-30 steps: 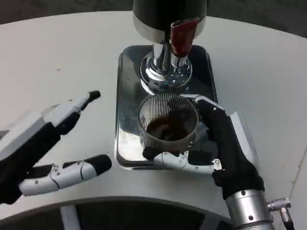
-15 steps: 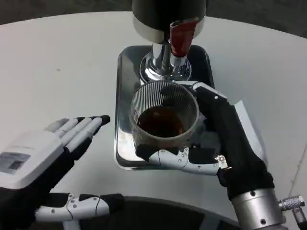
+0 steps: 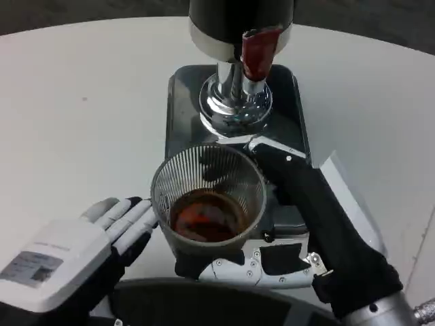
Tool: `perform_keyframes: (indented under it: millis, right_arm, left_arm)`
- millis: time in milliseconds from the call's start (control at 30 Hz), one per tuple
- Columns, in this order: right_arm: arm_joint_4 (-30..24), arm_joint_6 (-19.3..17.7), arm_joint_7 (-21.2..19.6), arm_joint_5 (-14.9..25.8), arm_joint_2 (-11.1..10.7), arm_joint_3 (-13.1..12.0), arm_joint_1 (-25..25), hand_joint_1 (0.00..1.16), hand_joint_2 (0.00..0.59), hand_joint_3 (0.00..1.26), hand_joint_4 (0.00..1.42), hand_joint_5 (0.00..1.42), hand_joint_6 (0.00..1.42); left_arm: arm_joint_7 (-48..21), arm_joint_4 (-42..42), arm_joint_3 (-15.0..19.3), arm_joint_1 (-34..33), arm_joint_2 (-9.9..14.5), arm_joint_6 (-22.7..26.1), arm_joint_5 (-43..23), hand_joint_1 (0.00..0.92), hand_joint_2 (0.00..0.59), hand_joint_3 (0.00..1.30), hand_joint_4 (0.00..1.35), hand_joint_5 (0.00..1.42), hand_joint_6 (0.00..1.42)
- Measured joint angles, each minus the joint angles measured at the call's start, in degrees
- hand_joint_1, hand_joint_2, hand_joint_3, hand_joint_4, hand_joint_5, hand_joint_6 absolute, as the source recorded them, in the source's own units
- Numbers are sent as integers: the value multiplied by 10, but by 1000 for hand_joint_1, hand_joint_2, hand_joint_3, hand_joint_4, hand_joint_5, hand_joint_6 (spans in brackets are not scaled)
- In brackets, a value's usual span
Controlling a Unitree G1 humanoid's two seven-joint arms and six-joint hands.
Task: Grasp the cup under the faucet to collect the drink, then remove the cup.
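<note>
While the round white table takes most of the head view, a rectangular shiny metal tray lies on it at the middle, reaching toward the far edge. On the far part of the tray stands a drink dispenser with a dark body, a chrome base and a red tap handle at the front.

The right hand, with black palm and white-and-black fingers, comes in from the lower right and holds the ribbed transparent cup. Its fingers wrap around the right side and the near side of the cup, so the hand is closed on it. The cup is upright and has brown liquid in the bottom. It is near the front edge of the tray, on the near side of the chrome base and not directly below the tap.

The left hand, with white back, is at the lower left. Its fingers are straight and a little apart, holding nothing, and the fingertips are just beside the left wall of the cup.
</note>
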Motion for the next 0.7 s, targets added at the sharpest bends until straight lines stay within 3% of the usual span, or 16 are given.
perform_keyframes:
  millis: [233,700]
  right_arm:
    - [-19,0,6,15,-10,-1,56,1153,116,680,889,933,1282]
    - [-96,4,12,45,-16,-4,128,1143,115,688,889,933,1283]
  left_arm:
    - [0,-34,-20,12,-13,-1,18,0,59,0,0,0,0]
    - [0,-49,-20,35,-32,2,42,0,55,0,0,0,0]
